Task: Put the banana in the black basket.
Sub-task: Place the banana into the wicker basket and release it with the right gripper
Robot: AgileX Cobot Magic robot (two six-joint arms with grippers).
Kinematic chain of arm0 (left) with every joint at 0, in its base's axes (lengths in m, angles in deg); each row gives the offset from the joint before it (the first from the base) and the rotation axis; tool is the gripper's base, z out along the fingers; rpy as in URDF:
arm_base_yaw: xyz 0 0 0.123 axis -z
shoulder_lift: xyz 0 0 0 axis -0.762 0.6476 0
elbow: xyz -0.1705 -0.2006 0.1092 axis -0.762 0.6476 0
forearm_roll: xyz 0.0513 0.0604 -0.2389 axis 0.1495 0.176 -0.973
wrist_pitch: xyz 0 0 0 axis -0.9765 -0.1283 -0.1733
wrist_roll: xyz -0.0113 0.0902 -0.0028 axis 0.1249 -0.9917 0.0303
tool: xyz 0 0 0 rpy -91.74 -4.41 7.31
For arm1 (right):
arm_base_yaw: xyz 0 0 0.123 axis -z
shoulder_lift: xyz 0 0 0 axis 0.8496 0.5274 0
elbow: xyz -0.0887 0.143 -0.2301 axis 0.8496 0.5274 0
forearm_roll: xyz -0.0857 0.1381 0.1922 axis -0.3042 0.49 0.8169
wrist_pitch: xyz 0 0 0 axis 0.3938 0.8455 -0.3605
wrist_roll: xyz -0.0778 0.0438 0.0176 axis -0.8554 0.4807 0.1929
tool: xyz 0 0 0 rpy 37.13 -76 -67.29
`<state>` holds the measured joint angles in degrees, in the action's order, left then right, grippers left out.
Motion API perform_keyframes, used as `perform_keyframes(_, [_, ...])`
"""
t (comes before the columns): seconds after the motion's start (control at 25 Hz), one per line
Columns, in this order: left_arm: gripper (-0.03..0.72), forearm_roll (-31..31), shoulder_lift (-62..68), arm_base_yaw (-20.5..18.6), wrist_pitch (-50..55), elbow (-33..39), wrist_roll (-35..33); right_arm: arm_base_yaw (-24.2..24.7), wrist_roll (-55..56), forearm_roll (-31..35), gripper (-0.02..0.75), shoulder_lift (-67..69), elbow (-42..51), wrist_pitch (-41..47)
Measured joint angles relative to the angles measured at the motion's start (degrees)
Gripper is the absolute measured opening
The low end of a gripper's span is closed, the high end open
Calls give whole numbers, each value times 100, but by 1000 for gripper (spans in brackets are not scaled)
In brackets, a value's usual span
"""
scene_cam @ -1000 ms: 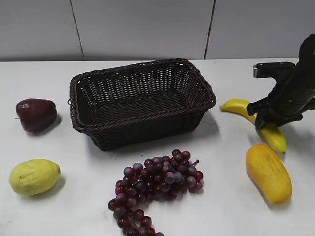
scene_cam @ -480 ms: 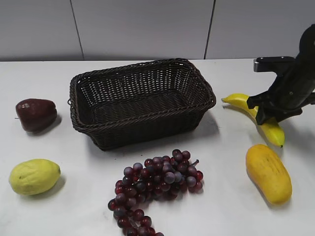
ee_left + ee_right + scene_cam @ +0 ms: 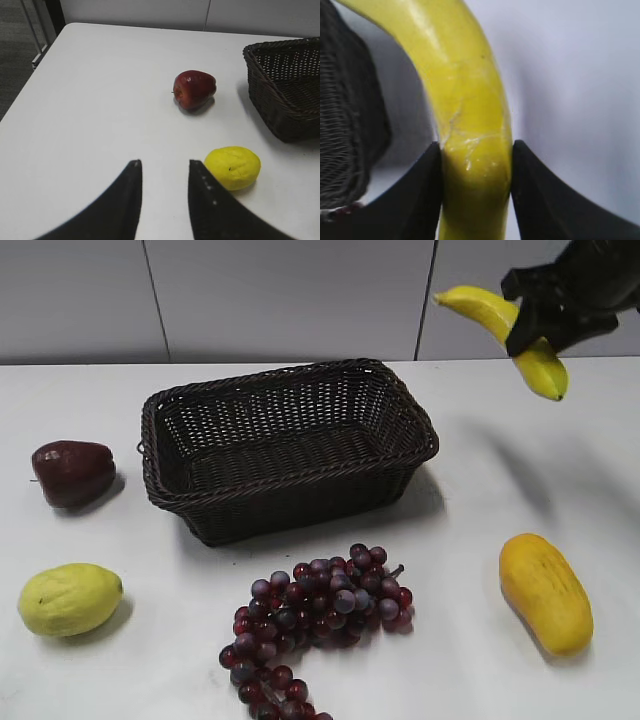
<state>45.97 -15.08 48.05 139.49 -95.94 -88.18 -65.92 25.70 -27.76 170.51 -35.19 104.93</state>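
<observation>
The right pincer is clamped across the middle of the long, curved, glossy yellow banana, both fingers pressed flat against its sides. The banana hangs in the air, above and to the right of the large dark woven wicker basket, well clear of the white table.

Handling: the skin looks smooth and shiny, so it is probably slippery; it appears stiff and light. A mid-length hold keeps it balanced.

The left pincer hovers apart and empty near the rounded yellow lemon and dark red apple.

Obstructions: the basket's raised braided rim must be cleared. The purple grape bunch and orange-yellow mango lie low, outside the likely path.
</observation>
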Motion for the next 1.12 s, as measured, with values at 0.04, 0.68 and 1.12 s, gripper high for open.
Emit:
perform_keyframes(0.04, [235, 0, 0, 0, 0, 0, -3, -98, -39, 46, 332, -7, -185, 64])
perform_keyframes(0.68, [235, 0, 0, 0, 0, 0, -1, -2475, -1729, -46, 332, 690, -620, -990])
perform_keyframes(1.12, [235, 0, 0, 0, 0, 0, -2, -2529, -1879, -425, 440, 1344, -620, -1216])
